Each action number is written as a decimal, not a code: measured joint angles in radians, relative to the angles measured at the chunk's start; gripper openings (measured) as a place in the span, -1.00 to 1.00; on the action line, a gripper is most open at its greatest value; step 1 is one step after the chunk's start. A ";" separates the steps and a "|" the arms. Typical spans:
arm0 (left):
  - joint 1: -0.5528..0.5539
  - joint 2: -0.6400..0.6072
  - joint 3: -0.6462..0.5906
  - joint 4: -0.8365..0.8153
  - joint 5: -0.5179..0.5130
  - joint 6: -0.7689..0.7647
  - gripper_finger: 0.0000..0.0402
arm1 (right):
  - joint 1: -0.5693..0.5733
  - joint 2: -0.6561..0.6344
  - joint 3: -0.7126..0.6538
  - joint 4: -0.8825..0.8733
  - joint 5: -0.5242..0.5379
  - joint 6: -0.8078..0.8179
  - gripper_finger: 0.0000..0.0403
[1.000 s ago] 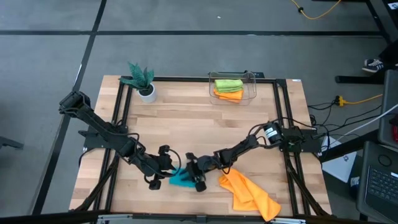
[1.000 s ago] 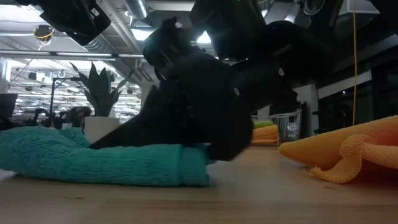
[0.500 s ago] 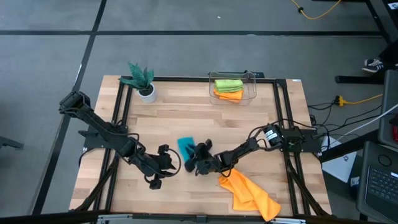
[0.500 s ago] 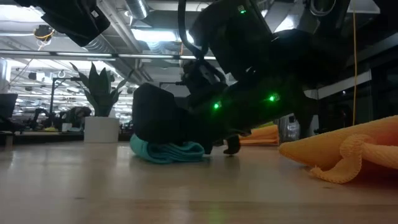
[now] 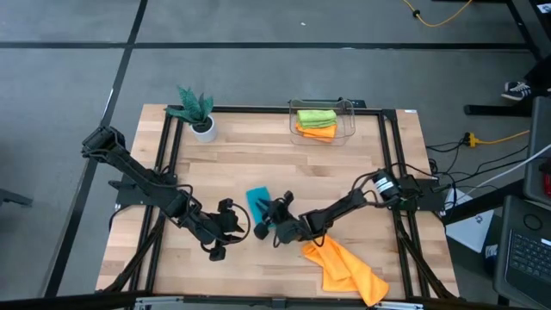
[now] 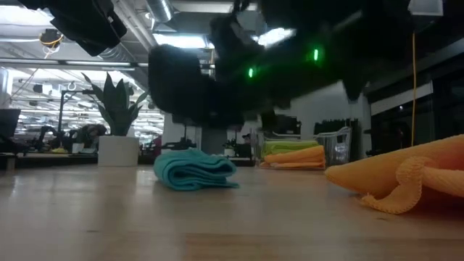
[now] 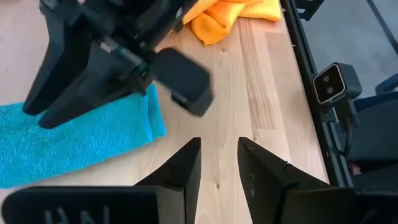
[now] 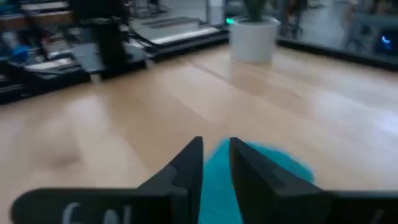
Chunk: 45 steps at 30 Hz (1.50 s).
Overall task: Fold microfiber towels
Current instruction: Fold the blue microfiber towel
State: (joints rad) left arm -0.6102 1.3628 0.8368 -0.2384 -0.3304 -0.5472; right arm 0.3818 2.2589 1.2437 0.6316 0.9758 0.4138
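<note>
Teal towel (image 5: 257, 203) beside right end effector (image 5: 274, 217)

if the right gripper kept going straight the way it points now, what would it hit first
Most likely the teal towel, which lies just past the right gripper on the table; farther along that line stands the plant's white pot. Depth is hard to judge.

Light wood plank desk (image 5: 258, 164) with a black frame around it. Sitting directly on it: a folded teal towel (image 5: 256, 202) around the middle, a rumpled orange towel (image 5: 344, 269) at the near right, a small plant in a white pot (image 5: 201, 122) at the far left, and a clear bin (image 5: 349, 123) at the far edge holding a green towel (image 5: 315, 114) over an orange one (image 5: 317, 131).
</note>
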 joint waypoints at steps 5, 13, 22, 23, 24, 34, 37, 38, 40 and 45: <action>0.000 0.000 0.000 -0.008 0.000 0.000 -0.51 | -0.005 -0.072 0.000 -0.015 -0.235 -0.262 -0.60; -0.002 0.000 0.000 -0.008 0.001 0.000 -0.51 | -0.120 -0.080 -0.001 -0.124 -0.787 -0.474 -0.60; -0.002 0.000 0.000 -0.017 0.001 0.000 -0.51 | -0.254 -0.081 -0.034 -0.130 -0.931 -0.440 -0.60; -0.002 0.000 0.000 -0.017 0.001 0.000 -0.51 | -0.258 -0.081 -0.036 -0.123 -0.951 -0.440 -0.60; -0.002 0.000 0.000 -0.016 0.001 0.000 -0.51 | -0.260 -0.081 -0.039 -0.118 -0.958 -0.440 -0.60; -0.001 0.000 0.000 -0.016 0.001 0.032 -0.51 | -0.260 -0.031 -0.208 0.229 -0.923 -0.393 -0.60; -0.001 0.000 0.000 -0.016 0.000 0.033 -0.51 | -0.259 -0.010 -0.192 0.197 -0.909 -0.396 -0.60; -0.001 0.000 0.000 -0.016 0.000 0.034 -0.51 | -0.257 0.002 -0.177 0.177 -0.909 -0.393 -0.60; -0.001 0.000 0.000 -0.016 0.000 0.034 -0.51 | -0.252 0.017 -0.155 0.150 -0.893 -0.375 -0.60; -0.001 0.000 0.000 -0.015 -0.001 0.027 -0.51 | -0.215 0.050 -0.121 0.151 -0.712 -0.198 -0.60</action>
State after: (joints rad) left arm -0.6109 1.3632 0.8368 -0.2535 -0.3315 -0.5200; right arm 0.1670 2.3088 1.1224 0.7821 0.2639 0.2154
